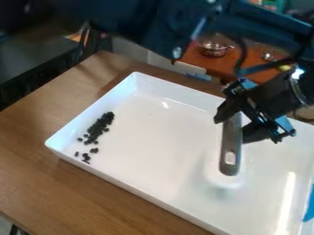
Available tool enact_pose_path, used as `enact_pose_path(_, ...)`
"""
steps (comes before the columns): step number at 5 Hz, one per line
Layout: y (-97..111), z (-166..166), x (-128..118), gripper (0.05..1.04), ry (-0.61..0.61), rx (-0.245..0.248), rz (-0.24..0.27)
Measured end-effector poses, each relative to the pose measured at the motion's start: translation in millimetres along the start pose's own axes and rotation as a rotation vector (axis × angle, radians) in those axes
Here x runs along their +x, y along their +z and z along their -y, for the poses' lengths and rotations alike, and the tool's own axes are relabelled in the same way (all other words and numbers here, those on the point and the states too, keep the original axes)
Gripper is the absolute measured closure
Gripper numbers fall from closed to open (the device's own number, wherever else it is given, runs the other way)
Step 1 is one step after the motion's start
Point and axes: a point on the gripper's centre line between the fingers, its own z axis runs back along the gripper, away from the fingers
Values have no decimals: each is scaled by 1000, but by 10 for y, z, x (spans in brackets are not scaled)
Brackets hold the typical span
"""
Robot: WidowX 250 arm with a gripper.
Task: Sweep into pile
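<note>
1. Bits (100,125), small and dark, lie on the floor of a white tray (159,142), near its left side as seen in the camera view. Most are bunched in a narrow, slanting pile.
2. Several loose ones lie around the lower end of that pile, some apart from each other and some touching, toward the tray's near left corner.
3. Across the tray, well apart from the pile, a gray handle (230,142) slants down, with a slot near its lower end. I cannot tell what is fixed to it; a pale, blurry patch shows around that lower end.
4. Black gripper (233,126) hangs over the right half of the tray, its jaws clenched on the upper part of the handle, one on either side.
5. Dark arm (153,23) crosses the top of the view and bends down at the right.
6. Under the tray is a brown wooden table (36,183). Blue tape (310,209) shows at the right edge of the view.
7. Behind, a shiny metal pot (215,47) sits on an orange-red surface (232,60).
</note>
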Motion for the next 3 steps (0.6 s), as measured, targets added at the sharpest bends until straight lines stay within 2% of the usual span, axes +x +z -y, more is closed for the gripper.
enact_pose_path(1, 26, 57, -39, 75, -43, -16, -5)
enact_pose_path(2, 91, 136, -85, 79, -101, -77, -13)
enact_pose_path(3, 410, 39, -87, 83, -195, -304, -119)
